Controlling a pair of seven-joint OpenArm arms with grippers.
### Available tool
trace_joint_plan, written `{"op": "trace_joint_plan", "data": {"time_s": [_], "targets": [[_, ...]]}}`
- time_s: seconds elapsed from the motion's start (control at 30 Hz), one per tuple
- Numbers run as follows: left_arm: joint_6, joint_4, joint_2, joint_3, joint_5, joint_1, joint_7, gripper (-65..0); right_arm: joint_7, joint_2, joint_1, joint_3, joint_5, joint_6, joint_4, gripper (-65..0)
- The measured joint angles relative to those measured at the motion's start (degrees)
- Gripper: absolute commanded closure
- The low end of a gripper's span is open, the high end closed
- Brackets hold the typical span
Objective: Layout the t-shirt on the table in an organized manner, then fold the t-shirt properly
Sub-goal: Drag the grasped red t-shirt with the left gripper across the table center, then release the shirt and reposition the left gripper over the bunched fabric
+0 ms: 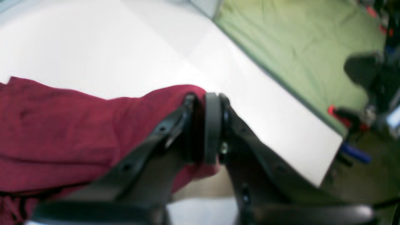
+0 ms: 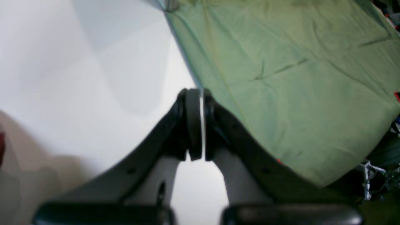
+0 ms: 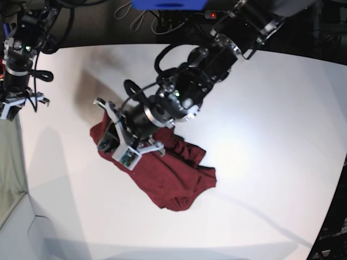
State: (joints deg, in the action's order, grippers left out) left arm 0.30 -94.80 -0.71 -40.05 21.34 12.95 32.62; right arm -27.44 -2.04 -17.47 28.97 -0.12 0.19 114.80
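The maroon t-shirt point(image 3: 173, 179) lies crumpled left of the middle of the white table point(image 3: 260, 135). My left gripper point(image 3: 105, 127) holds its upper left end up in the air. In the left wrist view the jaws of the left gripper point(image 1: 207, 95) are nearly together, with the t-shirt point(image 1: 62, 131) bunched up against the fingertips and pinched between them above the table point(image 1: 125, 47). My right gripper point(image 2: 200, 90) is shut with nothing in it. It hangs over the table point(image 2: 78, 78) near its edge, far from the shirt, at the left in the base view point(image 3: 13, 105).
A green sheet point(image 2: 297, 78) covers the floor beyond the table's edge, also seen in the left wrist view point(image 1: 297, 40). A red clamp point(image 1: 343, 117) and a blue object point(image 1: 356, 153) sit by the table's corner. Cables and a blue box point(image 3: 168, 4) hang at the back.
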Motion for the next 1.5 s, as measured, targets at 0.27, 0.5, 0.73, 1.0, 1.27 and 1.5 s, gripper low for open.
{"op": "trace_joint_plan", "data": {"time_s": [0.27, 0.5, 0.73, 1.0, 1.27, 1.5], "targets": [[-0.26, -1.77, -2.23, -1.95, 0.24, -0.17, 0.02, -40.1, 0.0, 0.0, 0.15, -0.2, 0.22, 0.0, 0.0, 0.0], [0.37, 2.62, -1.16, 19.65, 0.17, -0.07, -1.31, -46.3, 0.13, 0.59, -0.22, -0.15, 0.17, 0.02, 0.0, 0.0], [0.04, 16.94, 1.53, 33.51, -0.02, 5.49, -1.31, -46.3, 0.2, 1.73, -0.33, -0.2, 0.31, 0.02, 0.0, 0.0], [0.13, 31.36, 1.16, 35.47, -0.13, 7.58, -15.78, -46.3, 0.02, 2.23, -0.35, -0.22, 0.17, 0.02, -0.04, 0.0], [0.07, 47.19, -0.28, 35.47, 0.57, 11.06, -24.3, -46.3, 0.0, 2.21, -0.37, -0.17, 0.17, 0.02, -0.04, 0.0], [0.24, 54.36, -0.57, 35.5, 0.59, 14.25, -28.65, -46.3, -0.24, 2.49, -0.35, -0.17, 0.17, 0.02, -2.03, 0.0]]}}
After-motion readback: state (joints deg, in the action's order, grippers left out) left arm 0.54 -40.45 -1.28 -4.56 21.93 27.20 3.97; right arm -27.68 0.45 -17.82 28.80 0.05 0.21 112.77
